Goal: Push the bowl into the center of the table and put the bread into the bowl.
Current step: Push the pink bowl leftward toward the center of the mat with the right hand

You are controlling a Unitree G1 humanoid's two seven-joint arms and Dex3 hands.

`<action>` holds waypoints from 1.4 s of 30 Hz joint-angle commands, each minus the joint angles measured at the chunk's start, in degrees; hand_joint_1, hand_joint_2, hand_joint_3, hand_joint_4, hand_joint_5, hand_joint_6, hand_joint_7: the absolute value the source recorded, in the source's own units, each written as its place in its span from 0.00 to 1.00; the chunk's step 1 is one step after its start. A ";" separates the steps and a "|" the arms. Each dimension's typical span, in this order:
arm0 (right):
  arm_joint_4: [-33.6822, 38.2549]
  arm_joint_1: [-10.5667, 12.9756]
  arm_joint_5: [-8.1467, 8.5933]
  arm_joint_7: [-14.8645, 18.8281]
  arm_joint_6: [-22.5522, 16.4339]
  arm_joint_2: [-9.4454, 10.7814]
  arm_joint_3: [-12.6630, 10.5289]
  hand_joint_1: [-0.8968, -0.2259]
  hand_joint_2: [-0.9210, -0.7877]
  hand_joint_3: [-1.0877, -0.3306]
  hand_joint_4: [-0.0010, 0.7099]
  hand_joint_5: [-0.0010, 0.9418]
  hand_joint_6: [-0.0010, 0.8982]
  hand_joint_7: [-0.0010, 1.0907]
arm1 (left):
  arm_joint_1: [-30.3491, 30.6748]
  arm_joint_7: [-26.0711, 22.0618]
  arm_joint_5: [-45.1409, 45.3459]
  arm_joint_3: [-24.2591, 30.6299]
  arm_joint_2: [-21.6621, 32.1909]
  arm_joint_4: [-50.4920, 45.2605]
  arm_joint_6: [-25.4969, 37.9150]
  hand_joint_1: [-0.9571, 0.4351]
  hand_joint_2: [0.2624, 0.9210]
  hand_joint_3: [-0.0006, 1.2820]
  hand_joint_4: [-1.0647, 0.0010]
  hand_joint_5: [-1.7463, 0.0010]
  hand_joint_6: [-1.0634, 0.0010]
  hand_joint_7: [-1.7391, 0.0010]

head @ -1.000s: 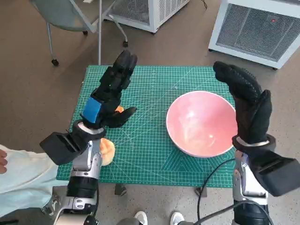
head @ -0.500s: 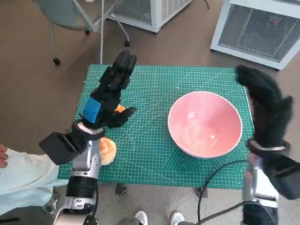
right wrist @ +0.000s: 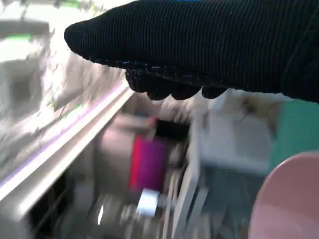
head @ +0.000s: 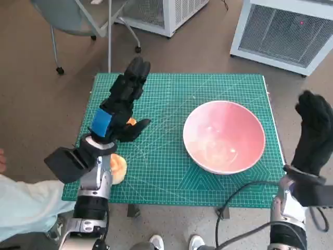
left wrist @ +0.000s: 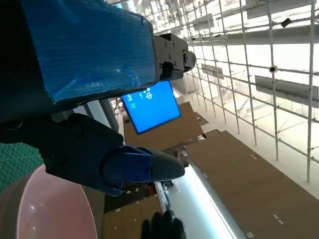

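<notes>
1. The bowl is pink, paler and glossy inside, with small white glints.
2. The table is covered in green with a grid of fine pale lines and some diagonal lines.
3. The bread, at the table's left edge near the front corner, is light orange-tan.
4. The left hand is black with a bright blue tape patch on its back.
5. The right hand wears a black knitted glove, ribbed in the right wrist view.
6. The floor is brown.

Small table under green cutting mat; pink bowl right, bread left edge.
</notes>
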 commanded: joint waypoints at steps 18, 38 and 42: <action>22.88 -8.03 1.78 0.68 6.04 3.19 0.09 0.50 0.00 0.26 0.33 0.02 0.11 0.47 | -0.26 1.24 0.83 0.27 1.91 0.79 -1.47 0.27 1.00 0.25 0.96 1.00 0.87 1.00; 25.80 -14.01 7.03 6.79 15.97 6.61 -3.08 0.52 0.00 0.27 0.36 0.01 0.20 0.40 | 1.84 2.23 0.98 1.25 3.76 -0.55 -2.49 0.26 1.00 0.25 0.95 1.00 0.88 1.00; 26.23 -15.42 7.05 6.54 17.65 7.12 -3.28 0.52 0.00 0.27 0.38 0.02 0.21 0.39 | 2.26 2.71 1.35 1.25 4.13 -0.78 -2.96 0.26 1.00 0.25 0.95 0.99 0.88 1.00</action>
